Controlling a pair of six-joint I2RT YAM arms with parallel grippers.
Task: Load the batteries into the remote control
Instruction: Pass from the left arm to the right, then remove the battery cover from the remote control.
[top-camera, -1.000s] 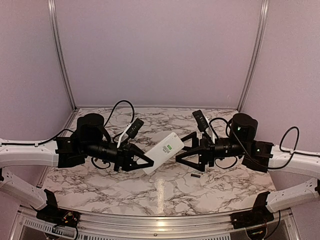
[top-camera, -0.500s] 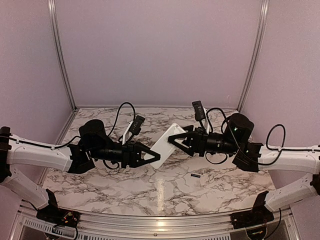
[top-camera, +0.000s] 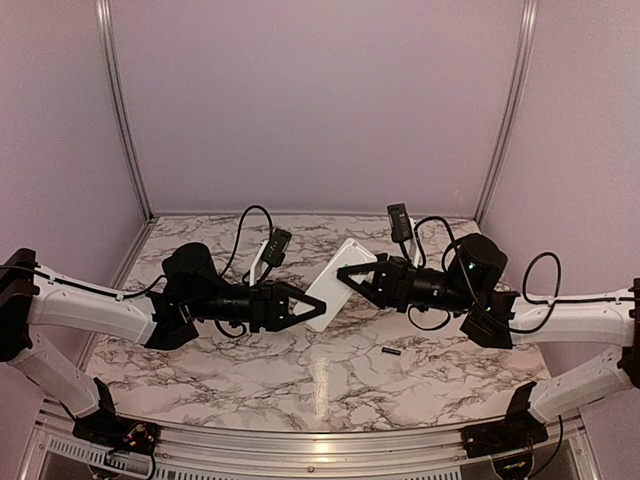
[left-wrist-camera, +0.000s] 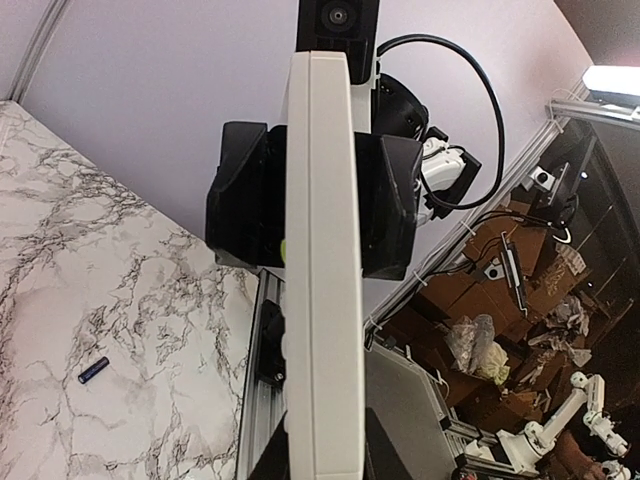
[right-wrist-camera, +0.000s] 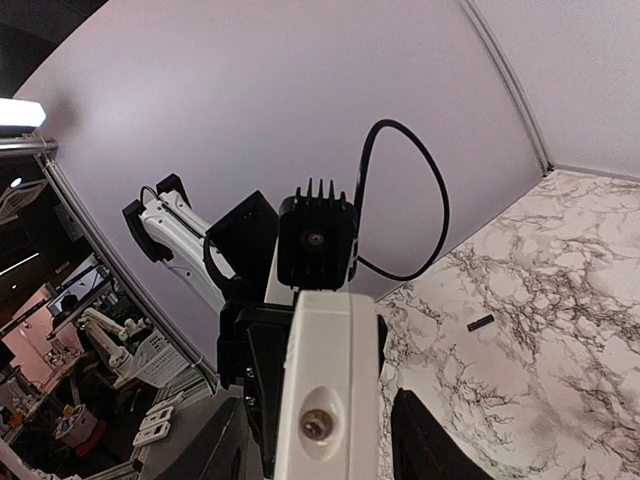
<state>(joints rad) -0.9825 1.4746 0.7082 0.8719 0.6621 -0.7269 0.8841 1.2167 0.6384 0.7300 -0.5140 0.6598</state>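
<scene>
Quick rundown. In the middle of the top view the remote control (top-camera: 328, 285) is held up off the tabletop (top-camera: 300, 395), tilted so its upper end leans right. Its lower end is clamped in the jaws of the left gripper (top-camera: 308, 310). Its upper end is flanked by the jaws of the right gripper (top-camera: 350, 280). In the left wrist view, black fingers (left-wrist-camera: 385, 205) are seen hard against both sides of the white body. In the right wrist view, though, a thin gap seems to be left on one side, so whether it's really pinched there can't be told.

Only one battery (top-camera: 391, 352) can be made out. It's lying on the marble right of centre, lower in the frame than the right gripper and well apart from the remote. A second one isn't spotted anywhere.

Stuff that could go wrong, as guessed from here:
- **Dropped remote:** if the left hold is let go before the right one is firm, the remote gets dropped, maybe right onto the battery, which would likely be sent rolling.
- **Twisted handset:** if both ends are gripped and pulled differently, the slim handset could be twisted or slid askew.
- **Blocked compartment:** the battery bay can't be seen, so it might end up covered by a finger.
</scene>
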